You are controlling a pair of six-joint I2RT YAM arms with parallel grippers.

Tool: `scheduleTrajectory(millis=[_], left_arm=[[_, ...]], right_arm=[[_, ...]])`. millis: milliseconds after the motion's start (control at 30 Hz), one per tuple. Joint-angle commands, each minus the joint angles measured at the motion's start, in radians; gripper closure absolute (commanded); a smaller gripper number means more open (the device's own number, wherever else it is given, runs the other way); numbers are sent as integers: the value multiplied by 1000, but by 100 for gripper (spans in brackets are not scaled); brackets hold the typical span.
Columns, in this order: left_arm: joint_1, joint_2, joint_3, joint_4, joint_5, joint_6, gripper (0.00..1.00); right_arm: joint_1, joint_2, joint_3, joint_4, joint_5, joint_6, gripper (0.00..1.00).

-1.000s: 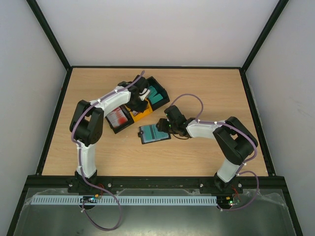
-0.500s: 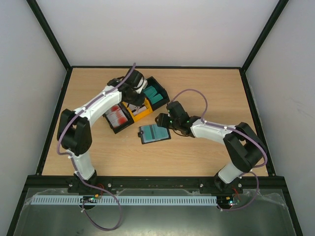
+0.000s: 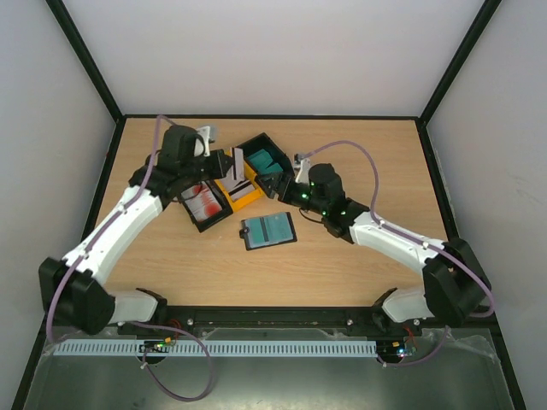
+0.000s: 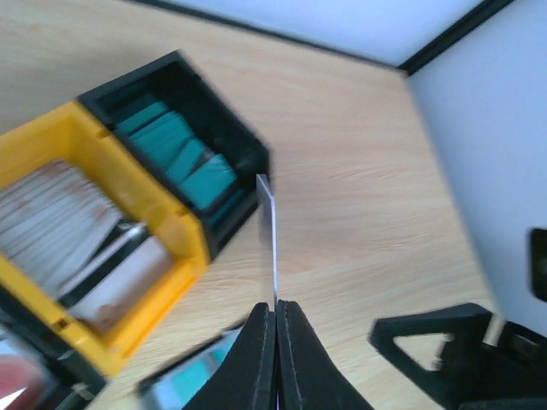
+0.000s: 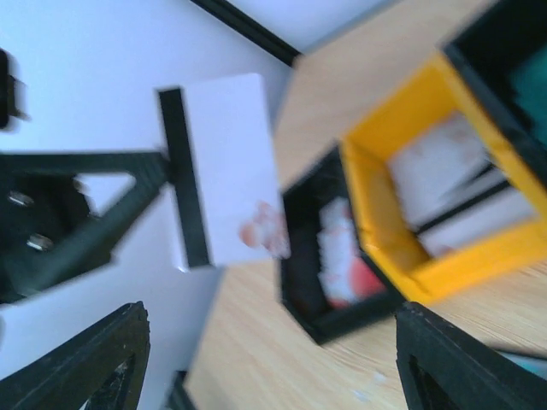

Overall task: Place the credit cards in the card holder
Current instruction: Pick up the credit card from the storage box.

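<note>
Clamped tight in the left hand [image 4: 275,312], by its striped edge: a white credit card [image 5: 224,166], held upright off the worktop [image 3: 367,162] near the yellow bin [image 4: 171,213]. Facing the card's flat side from close by, beside the black bin [image 4: 224,115] of teal cards [image 4: 184,158]: the right hand [image 3: 280,181], spread wide and holding nothing. Flat and open on the worktop, toward the near edge from both hands and between the two arms: the card holder [image 3: 248,237], long axis running roughly left to right, a teal card [image 3: 270,229] showing on it. Nearer to the right hand than to the left. Likely next: either passing the card across, or carrying it down and nearward to the holder, turned flat to match the slot.
</note>
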Motion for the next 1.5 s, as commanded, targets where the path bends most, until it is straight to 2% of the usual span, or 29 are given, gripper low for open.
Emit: scheduleTrajectory(millis=[0,100,333,500,767,867,900,967,1067,1200,1367,1400,1467], left_arm=[[25,-123,-96,279,225,-235,97],[26,-193,-166,428,311,-363,97],[30,-275,-257,666,435,-548,97],[30,-301,-282,728,480,-596,97],[28,-321,-315,752,508,-621,97],[24,-322,-334,754,515,-625,92],[20,-320,-338,752,516,-625,87],[7,-319,-345,749,515,-614,70],[-24,-316,-350,729,503,-585,64],[-49,-319,-361,718,479,-572,69],[-61,-340,-366,702,451,-543,95],[-63,-346,-364,678,436,-522,97],[-70,-355,-362,617,395,-468,97]], right_arm=[[-6,-56,-20,250,-86,134,22],[-6,-80,-33,315,-87,179,25],[-9,-144,6,283,-37,171,33],[-9,-143,13,360,-163,249,43],[-8,-143,-39,505,-232,347,83],[-8,-133,-52,577,-266,390,98],[-8,-132,-58,591,-268,400,98],[-9,-136,-69,608,-260,416,98],[-8,-148,-81,609,-236,421,98],[-8,-159,-89,584,-202,423,98],[-9,-168,-106,528,-153,420,98],[-8,-173,-110,510,-145,414,98],[-8,-189,-113,434,-118,367,83]])
